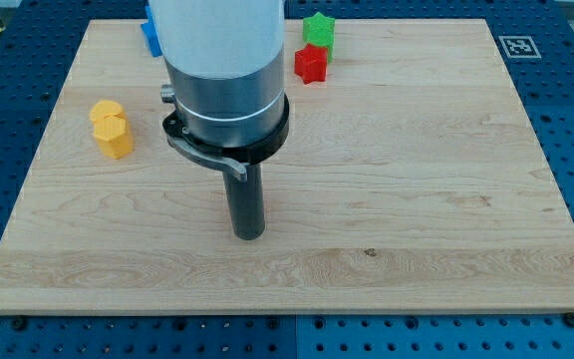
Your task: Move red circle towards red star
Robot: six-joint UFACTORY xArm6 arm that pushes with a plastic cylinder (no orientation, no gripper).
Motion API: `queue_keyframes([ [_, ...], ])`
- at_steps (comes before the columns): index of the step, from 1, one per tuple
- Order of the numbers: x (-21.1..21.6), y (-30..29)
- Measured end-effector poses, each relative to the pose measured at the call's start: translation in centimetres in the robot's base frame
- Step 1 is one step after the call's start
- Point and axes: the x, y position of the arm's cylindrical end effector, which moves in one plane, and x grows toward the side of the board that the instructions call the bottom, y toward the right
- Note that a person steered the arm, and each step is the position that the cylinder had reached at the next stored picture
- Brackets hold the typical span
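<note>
A red star (311, 64) lies near the view's top, just right of centre, with a green star (319, 28) touching it from above. My tip (248, 236) rests on the wooden board (417, 199) a little left of centre, well below and left of the red star. The wide grey and white body of the arm (223, 80) hangs over the board above the tip. I cannot make out a red circle; it may be hidden behind the rod or the arm's body.
A yellow block (112, 128) stands at the view's left. A blue block (151, 35) shows at the top, partly hidden by the arm. A black and white marker (517, 46) sits just outside the board's top right corner.
</note>
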Motion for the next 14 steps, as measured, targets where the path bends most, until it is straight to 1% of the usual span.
queue_keyframes([
  [2, -0.1, -2.0],
  [6, -1.7, -0.8],
  [9, -7.3, -0.5],
  [10, -9.3, 0.7],
  [14, -19.8, 10.4],
])
